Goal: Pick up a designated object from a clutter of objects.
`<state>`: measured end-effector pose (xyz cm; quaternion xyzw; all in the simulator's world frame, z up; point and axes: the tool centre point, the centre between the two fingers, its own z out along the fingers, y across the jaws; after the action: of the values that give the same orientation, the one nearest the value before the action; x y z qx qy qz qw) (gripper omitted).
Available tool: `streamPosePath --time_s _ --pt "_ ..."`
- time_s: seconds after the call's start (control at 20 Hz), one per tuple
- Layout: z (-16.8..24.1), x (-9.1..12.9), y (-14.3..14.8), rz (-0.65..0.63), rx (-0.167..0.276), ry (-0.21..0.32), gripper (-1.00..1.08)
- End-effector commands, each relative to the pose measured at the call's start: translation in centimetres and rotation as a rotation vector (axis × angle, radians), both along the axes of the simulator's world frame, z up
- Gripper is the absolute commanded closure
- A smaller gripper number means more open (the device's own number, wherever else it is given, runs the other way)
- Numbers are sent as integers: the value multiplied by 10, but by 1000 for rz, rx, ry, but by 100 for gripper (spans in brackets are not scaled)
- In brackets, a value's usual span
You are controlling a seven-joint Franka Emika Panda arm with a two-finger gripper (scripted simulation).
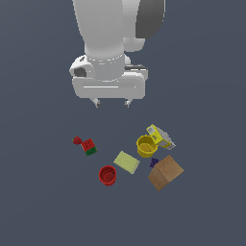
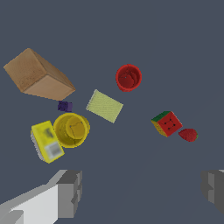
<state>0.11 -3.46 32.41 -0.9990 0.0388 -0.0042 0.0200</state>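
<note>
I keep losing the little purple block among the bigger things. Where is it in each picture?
Exterior view: purple block sits between the yellow cup and brown box.
Wrist view: purple block sits between the brown box and yellow cup.
Shared landmark: the yellow cup.

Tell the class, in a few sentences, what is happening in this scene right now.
A white robot arm's gripper hangs above a scatter of small items, jaws open and empty. Its target, a tiny dark purple block, sits untouched, wedged between a brown cardboard box and a yellow cup. Nothing has been grasped.
</note>
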Motion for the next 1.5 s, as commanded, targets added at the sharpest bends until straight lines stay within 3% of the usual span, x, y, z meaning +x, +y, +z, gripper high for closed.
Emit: streamPosePath --time_s 0.0,0.45,0.8,1.45 --pt "0 0 0 0 0 0 -92" --pt "2 3 1 13 -34 -18 -92" --pt "-1 5 3 11 -35 -18 -92" --pt "-62 44 47 -40 -43 -9 -92"
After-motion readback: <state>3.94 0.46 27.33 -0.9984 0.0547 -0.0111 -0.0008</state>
